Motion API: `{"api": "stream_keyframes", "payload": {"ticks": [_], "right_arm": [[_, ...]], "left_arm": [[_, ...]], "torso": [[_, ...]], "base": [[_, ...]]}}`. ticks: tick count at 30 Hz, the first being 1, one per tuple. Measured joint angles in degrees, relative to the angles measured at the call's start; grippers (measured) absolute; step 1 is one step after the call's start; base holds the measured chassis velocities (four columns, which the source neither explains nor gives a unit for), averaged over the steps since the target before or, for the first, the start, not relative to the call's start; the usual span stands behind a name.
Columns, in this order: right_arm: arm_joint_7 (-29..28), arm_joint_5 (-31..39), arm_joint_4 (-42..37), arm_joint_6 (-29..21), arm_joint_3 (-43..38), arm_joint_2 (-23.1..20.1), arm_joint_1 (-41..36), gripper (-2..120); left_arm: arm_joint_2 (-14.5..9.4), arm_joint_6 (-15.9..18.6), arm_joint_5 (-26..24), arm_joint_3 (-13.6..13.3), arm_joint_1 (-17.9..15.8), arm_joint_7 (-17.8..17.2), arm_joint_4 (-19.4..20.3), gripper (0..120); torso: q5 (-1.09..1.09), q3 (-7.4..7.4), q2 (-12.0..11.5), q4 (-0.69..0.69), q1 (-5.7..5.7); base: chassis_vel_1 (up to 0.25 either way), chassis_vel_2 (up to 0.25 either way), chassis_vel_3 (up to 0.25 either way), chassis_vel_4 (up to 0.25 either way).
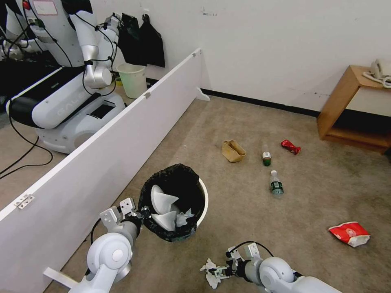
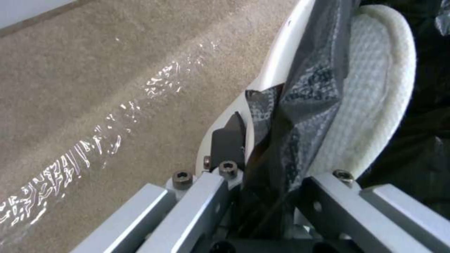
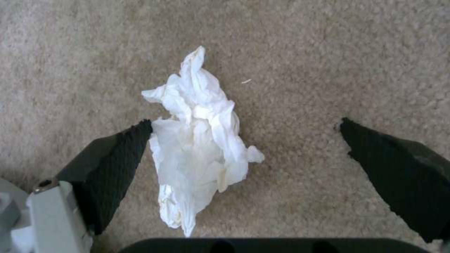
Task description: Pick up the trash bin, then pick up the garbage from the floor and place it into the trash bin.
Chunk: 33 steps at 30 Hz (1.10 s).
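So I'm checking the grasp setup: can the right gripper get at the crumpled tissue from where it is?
Probably yes. The right gripper is open over the carpet, with the crumpled tissue between its fingers, against one pad, nothing covering it.

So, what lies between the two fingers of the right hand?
A crumpled white tissue on bare carpet, touching one finger, in the right wrist view.

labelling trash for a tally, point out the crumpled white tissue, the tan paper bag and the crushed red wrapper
crumpled white tissue (image 3: 197,140), right wrist view, its middle folds
tan paper bag (image 1: 233,151), head view, its open top
crushed red wrapper (image 1: 290,147), head view, its centre
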<state>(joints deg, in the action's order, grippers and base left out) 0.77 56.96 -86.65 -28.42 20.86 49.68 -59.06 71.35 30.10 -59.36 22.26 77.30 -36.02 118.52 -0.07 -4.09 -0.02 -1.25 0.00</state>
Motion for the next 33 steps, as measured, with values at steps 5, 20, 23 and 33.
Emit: {"api": "stream_keyframes", "payload": {"ticks": [5,20,23,33], "right_arm": [[0.0,0.0,0.0,0.1,0.1,0.1,-0.1,99],[-0.7,0.3,0.0,0.4,0.7,0.1,-0.2,99],[-1.1,0.4,-0.3,0.5,0.9,0.1,-0.2,99],[-1.5,0.7,-0.9,0.6,0.9,-0.2,-0.4,99]], "left_arm": [[0.0,0.0,0.0,-0.1,-0.1,0.0,-0.1,2],[-0.1,-0.1,-0.1,-0.1,-0.3,0.1,-0.4,2],[0.0,-0.1,-0.1,-0.1,-0.3,0.1,-0.4,2],[0.2,-0.1,0.0,-0.1,-0.2,0.2,-0.4,2]], "torso": [[0.01,0.0,0.0,0.01,0.0],[0.04,0.0,0.0,0.01,0.0],[0.06,-0.01,0.0,0.01,0.0],[0.1,-0.02,0.0,0.04,0.01]], "base": [[0.0,0.0,0.0,0.0],[0.0,0.0,0.0,0.0],[0.0,0.0,0.0,0.0],[0.0,0.0,0.0,0.0]]}}
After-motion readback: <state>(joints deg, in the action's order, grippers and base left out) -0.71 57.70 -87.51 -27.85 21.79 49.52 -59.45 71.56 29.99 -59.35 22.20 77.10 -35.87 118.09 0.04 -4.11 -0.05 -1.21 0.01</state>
